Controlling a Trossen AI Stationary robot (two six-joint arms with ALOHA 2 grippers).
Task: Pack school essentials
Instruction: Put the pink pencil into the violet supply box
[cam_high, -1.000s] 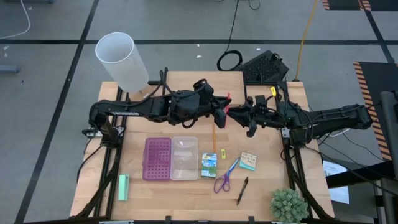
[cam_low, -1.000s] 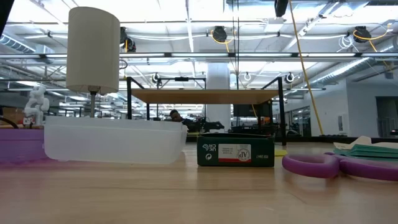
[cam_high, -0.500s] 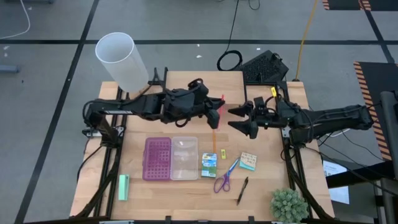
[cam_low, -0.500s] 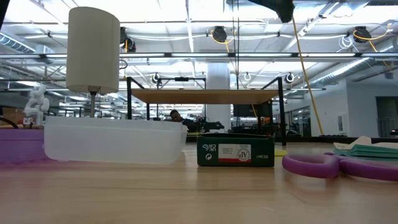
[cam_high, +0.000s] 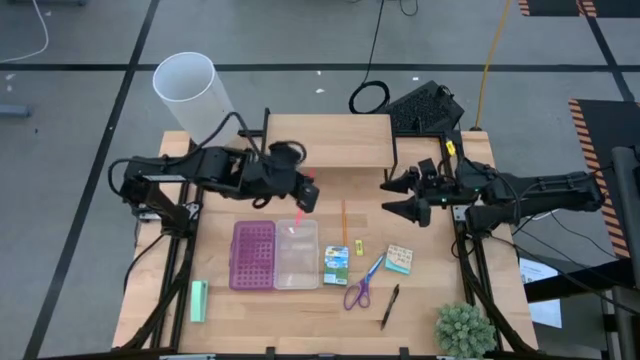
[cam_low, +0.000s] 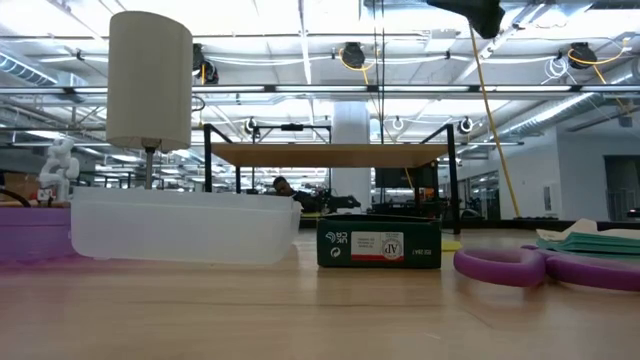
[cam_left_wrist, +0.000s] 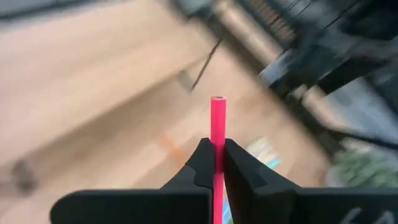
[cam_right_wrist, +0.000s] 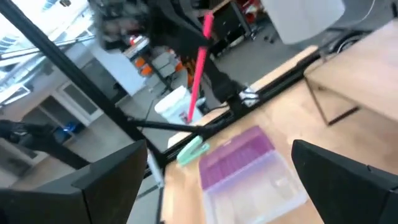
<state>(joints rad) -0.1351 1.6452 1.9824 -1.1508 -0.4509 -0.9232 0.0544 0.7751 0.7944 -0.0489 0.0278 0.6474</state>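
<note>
My left gripper (cam_high: 306, 196) hangs above the table's middle, shut on a pink pencil (cam_left_wrist: 217, 118), just beyond the far edge of the case's clear half (cam_high: 297, 253). The case's purple half (cam_high: 253, 255) lies beside it. My right gripper (cam_high: 392, 199) hovers open to the right, holding nothing. Flat on the table lie an orange pencil (cam_high: 344, 222), a green-blue packet (cam_high: 336, 264), a tiny yellow piece (cam_high: 359, 247), a teal-beige pad (cam_high: 399, 259), purple-blue scissors (cam_high: 360, 285) and a black pen (cam_high: 389, 306). My left gripper pinches the pink pencil's shaft (cam_left_wrist: 217, 154) between its two fingers. The pencil runs across the fingers, and its ends stick out on both sides of them. It is lifted clear of the table; the right wrist view shows it steeply tilted (cam_right_wrist: 198, 68).
A mint-green block (cam_high: 198, 300) lies near the front left corner. A white cylinder (cam_high: 190, 95) stands at the far left, a raised wooden shelf (cam_high: 328, 140) at the far middle, and a small plant (cam_high: 463, 330) at the front right.
My left gripper has carried the pink pencil from the table's middle toward the left, to the far edge of the case's clear half, staying shut on it. My right gripper has drawn back a little toward the table's right edge.
</note>
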